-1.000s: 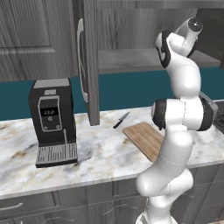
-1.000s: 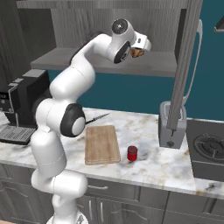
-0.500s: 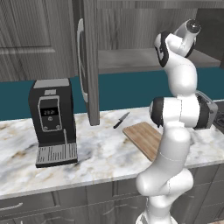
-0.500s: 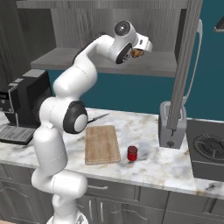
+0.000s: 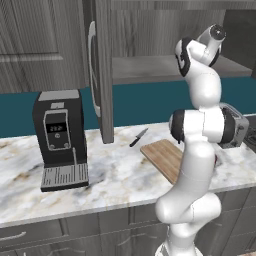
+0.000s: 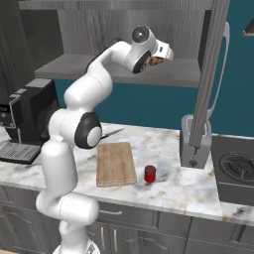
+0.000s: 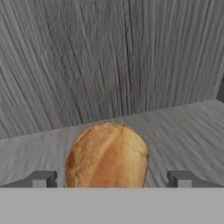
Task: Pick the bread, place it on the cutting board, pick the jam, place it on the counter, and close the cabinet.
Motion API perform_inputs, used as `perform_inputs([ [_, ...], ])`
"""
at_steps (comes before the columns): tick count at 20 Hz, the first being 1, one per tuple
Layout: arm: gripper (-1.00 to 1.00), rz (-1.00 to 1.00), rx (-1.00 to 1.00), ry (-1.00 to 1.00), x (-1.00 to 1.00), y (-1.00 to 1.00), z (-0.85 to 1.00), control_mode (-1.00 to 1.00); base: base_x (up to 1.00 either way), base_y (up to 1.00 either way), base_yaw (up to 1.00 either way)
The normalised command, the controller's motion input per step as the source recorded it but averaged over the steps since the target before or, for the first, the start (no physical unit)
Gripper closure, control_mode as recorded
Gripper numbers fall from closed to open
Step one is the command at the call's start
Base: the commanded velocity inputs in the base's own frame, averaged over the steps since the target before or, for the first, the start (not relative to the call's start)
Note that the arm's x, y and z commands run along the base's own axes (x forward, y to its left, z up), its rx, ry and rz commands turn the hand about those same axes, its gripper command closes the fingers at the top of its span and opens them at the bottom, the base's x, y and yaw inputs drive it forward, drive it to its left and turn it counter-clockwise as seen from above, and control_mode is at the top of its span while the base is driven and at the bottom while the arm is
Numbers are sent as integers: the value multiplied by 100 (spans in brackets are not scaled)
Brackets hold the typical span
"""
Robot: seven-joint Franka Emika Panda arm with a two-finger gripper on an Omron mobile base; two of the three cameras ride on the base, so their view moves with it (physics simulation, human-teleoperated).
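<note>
the task is at its first step, and only the jam part is finished as far as the views show. the gripper (image 7: 109, 179) is up inside the open cabinet (image 6: 129, 30), jaws spread as wide as they go, one finger tip on each side of the bread (image 7: 107, 155) with clear gaps between; nothing is held. the bread sits on the cabinet shelf (image 7: 183, 127), dead centre between the tips in the hand view, with the wood-grain back wall at 12 o'clock behind it. closing on it looks like the move that comes next.

on the desk (image 6: 168, 183) the cutting board (image 6: 115, 163) lies bare, waiting for the bread. the jam (image 6: 150, 173) stands on the marble just off the board's 3 o'clock edge, so by the look of it that part needs nothing more. the cabinet door (image 5: 102, 70) hangs open, so closing it is left. still to do: grasp the bread, carry it down to the board, swing the door shut.
</note>
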Motion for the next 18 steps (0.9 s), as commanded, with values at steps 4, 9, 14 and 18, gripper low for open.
perform_inputs([
  [4,-100,0,0,0,29,-6,-4,-100,0,0,0],
  [9,-100,0,0,0,22,-2,-2,-100,0,0,0],
  [14,-100,0,0,0,0,0,0,-100,0,0,0],
  [18,-100,0,0,0,0,0,0,-100,0,0,0],
])
